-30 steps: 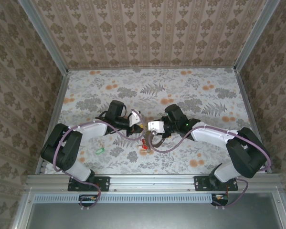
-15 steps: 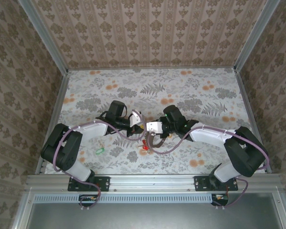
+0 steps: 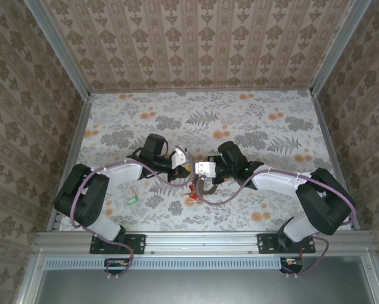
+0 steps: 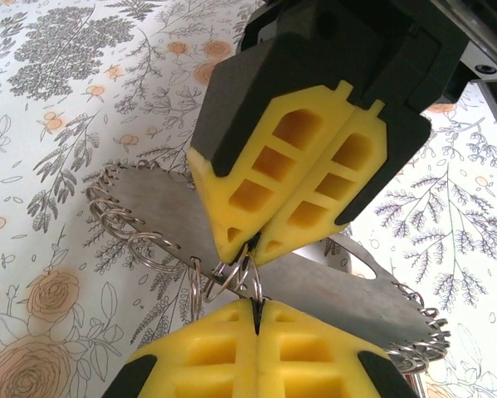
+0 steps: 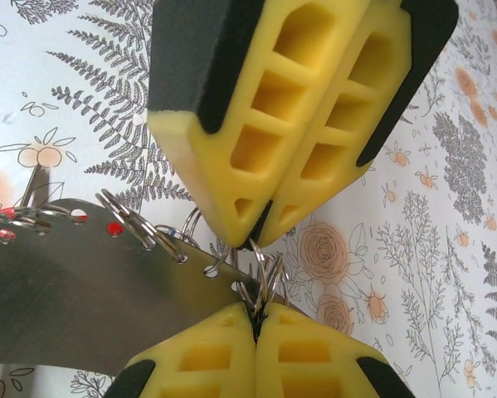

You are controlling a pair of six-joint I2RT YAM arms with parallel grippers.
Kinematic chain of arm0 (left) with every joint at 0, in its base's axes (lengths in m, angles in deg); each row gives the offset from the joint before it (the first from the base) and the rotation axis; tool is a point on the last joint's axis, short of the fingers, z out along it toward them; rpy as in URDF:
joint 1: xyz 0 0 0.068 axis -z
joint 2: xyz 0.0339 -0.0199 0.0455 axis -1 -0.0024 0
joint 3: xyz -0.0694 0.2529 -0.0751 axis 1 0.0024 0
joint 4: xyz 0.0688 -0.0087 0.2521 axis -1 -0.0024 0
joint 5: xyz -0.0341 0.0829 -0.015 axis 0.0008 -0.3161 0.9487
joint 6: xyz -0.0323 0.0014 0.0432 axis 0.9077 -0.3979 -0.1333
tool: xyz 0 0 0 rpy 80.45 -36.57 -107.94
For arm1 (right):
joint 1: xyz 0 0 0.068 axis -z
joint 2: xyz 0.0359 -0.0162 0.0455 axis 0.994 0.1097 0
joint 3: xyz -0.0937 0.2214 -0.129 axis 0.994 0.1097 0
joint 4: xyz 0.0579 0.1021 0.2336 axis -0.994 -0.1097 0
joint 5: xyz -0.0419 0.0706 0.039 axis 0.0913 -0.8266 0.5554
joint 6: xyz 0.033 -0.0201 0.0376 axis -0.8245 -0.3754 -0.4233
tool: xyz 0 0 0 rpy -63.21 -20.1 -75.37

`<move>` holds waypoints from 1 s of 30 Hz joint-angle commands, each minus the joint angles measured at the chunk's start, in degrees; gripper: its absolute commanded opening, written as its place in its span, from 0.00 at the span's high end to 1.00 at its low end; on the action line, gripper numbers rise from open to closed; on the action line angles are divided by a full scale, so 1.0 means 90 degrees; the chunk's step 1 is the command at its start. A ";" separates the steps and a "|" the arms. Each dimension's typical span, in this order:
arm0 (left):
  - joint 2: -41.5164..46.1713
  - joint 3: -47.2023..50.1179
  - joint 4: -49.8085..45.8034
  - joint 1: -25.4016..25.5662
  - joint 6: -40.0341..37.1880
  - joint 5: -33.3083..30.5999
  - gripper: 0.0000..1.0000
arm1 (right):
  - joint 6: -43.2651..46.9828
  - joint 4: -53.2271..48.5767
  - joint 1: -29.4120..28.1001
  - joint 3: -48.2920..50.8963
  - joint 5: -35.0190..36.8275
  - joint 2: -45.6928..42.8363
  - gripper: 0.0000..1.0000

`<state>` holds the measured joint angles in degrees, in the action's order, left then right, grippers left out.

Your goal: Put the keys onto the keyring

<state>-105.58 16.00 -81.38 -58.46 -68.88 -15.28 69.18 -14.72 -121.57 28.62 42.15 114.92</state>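
Note:
The keyring [image 4: 161, 207] is a flat grey metal band with small wire rings threaded through holes along its edge, held above the table between both grippers. In the left wrist view my left gripper [image 4: 256, 305] is shut on one small ring at the band's edge, and my right gripper [image 4: 254, 242] faces it tip to tip, also shut on rings. The right wrist view has the right gripper [image 5: 256, 313] pinching several small rings of the keyring [image 5: 82, 282]. A red key [image 3: 190, 195] lies on the table just below the grippers, and a green key [image 3: 132, 200] lies to the left.
The table [image 3: 271, 133] has a floral cloth and is walled on three sides by patterned panels [image 3: 195, 44]. Both arms [image 3: 274, 180] meet near the table's middle, cables looping under them. Open cloth lies behind and to either side.
The right gripper has closed onto the small rings and its wrist has shifted slightly. The left arm and the keys on the table have not moved.

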 commanded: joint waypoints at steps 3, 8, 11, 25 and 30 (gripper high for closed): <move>0.0286 0.0070 -0.0004 -0.0090 0.0169 -0.0089 1.00 | -0.0209 0.0269 0.0045 0.0242 -0.0382 -0.0123 0.99; 0.0248 0.0119 0.0027 -0.0090 0.0349 -0.0446 1.00 | -0.0380 0.0267 0.0088 0.0338 -0.0548 -0.0213 1.00; 0.0252 0.0199 0.0121 -0.0090 0.0385 -0.0574 1.00 | -0.0483 0.0377 0.0096 0.0433 -0.0576 -0.0265 1.00; 0.0247 0.0306 0.0341 -0.0080 0.0250 0.0064 1.00 | -0.2394 0.2695 0.0320 0.1074 -0.1095 -0.0265 1.00; 0.0297 0.0193 0.0262 -0.0049 0.0133 0.0536 0.98 | -0.2470 0.2782 0.0321 0.1092 -0.1134 -0.0154 1.00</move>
<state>-104.72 18.32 -79.08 -58.81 -66.43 -15.45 49.55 6.03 -118.81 38.39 34.21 112.89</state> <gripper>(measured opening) 0.055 0.054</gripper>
